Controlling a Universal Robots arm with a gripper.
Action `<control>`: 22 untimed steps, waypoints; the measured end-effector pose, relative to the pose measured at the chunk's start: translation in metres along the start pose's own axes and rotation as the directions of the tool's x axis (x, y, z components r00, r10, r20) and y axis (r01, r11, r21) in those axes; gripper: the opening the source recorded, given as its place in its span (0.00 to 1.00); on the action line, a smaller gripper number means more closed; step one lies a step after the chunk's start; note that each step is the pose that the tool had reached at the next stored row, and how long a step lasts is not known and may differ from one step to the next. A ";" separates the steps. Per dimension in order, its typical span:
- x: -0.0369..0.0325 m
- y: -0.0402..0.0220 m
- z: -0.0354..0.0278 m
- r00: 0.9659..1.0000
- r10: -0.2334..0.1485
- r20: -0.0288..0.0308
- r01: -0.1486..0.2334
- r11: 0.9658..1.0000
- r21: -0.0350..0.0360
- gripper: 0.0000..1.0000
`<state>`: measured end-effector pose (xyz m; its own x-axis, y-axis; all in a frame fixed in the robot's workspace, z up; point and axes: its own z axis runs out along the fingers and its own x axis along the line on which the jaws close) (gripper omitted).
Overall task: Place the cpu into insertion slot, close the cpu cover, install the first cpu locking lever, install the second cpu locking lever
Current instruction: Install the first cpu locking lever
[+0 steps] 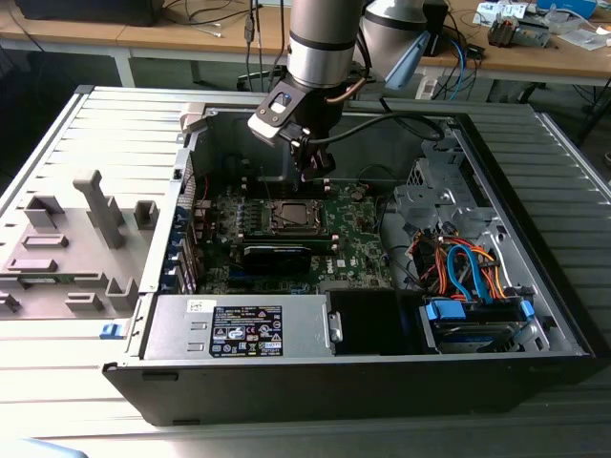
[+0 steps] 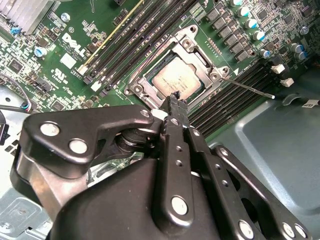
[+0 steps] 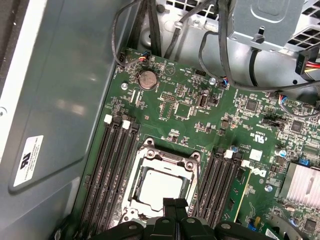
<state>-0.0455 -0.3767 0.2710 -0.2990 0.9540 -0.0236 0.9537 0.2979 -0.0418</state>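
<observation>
The cpu (image 2: 176,81) (image 3: 160,187) lies in the insertion slot (image 1: 294,216), its silver-grey top showing. The cpu cover (image 2: 204,64) (image 3: 169,160) rests flat around it, framing the chip through its window. One thin silvery locking lever (image 2: 248,87) sticks out from a socket corner over the black memory slots (image 2: 235,95). My gripper (image 2: 175,100) (image 3: 174,204) (image 1: 316,172) hovers just above the socket's edge, fingers together and shut on nothing.
The socket sits on a green motherboard (image 1: 355,239) inside an open computer case (image 1: 535,315). Long memory slots (image 3: 107,170) flank the socket. Cables and a drive cage (image 1: 458,267) fill the exterior view's right. A silver heatsink (image 3: 302,185) stands nearby. A grey fixture (image 1: 91,229) lies outside the case.
</observation>
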 end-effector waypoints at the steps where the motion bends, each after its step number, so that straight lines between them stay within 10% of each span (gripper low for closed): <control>1: 0.0000 0.0000 0.0000 1.000 0.000 0.000 0.000 1.000 0.000 0.11; 22: 0.0000 0.0000 0.0000 1.000 -0.013 0.001 0.013 1.000 0.000 0.11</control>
<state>-0.0455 -0.3767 0.2710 -0.3111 0.9501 -0.0236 0.9498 0.3100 -0.0417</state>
